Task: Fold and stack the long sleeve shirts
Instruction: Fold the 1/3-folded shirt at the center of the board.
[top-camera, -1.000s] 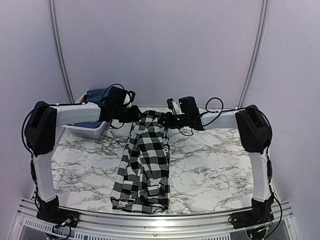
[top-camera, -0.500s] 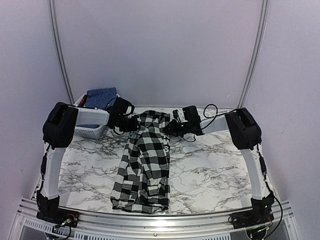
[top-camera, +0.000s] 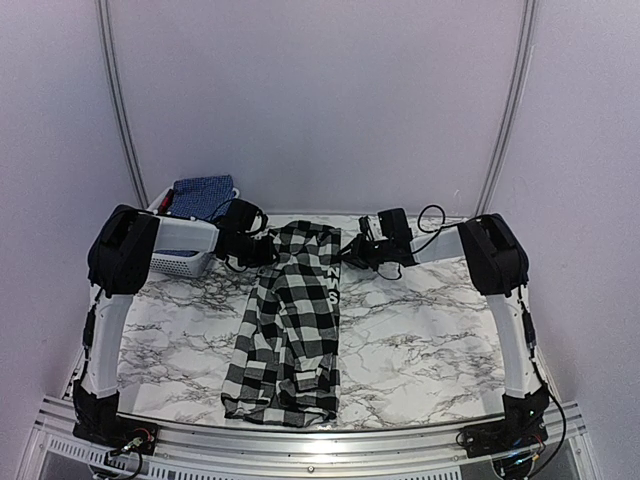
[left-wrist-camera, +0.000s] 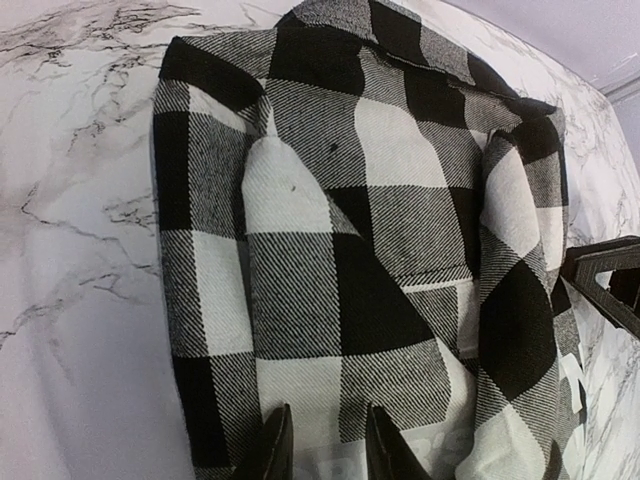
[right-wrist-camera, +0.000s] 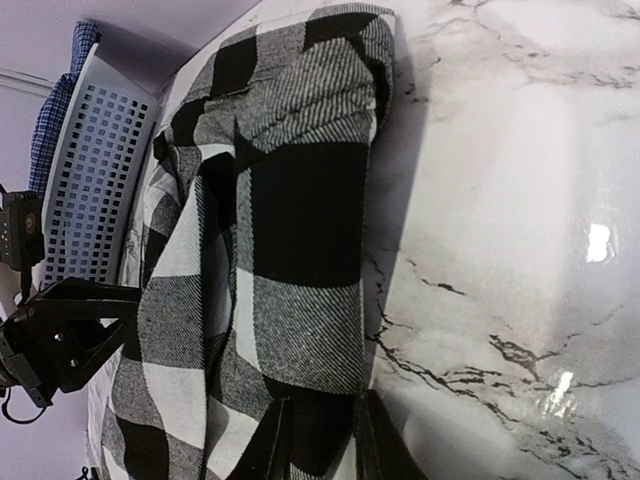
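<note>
Both arms rise from their bases, bend at raised elbows and reach inward to the far end of the checked shirt (top-camera: 288, 330). The left gripper (top-camera: 262, 254) is at its left edge and the right gripper (top-camera: 350, 254) at its right edge, each with fingers narrowly parted and empty.

Table (top-camera: 430, 330): white marble-look top, grey-black veining, glossy. Back wall (top-camera: 320, 90) beyond table's far edge: plain pale lilac-white. Side walls left (top-camera: 40, 150) and right (top-camera: 595, 150) of table, same tone. Slim metal strips (top-camera: 117, 100) rise from table's far corners, leaning outward toward top. Aluminium rail (top-camera: 300, 432) along table's near edge. Bright glare patch (right-wrist-camera: 598, 242) on tabletop.
</note>
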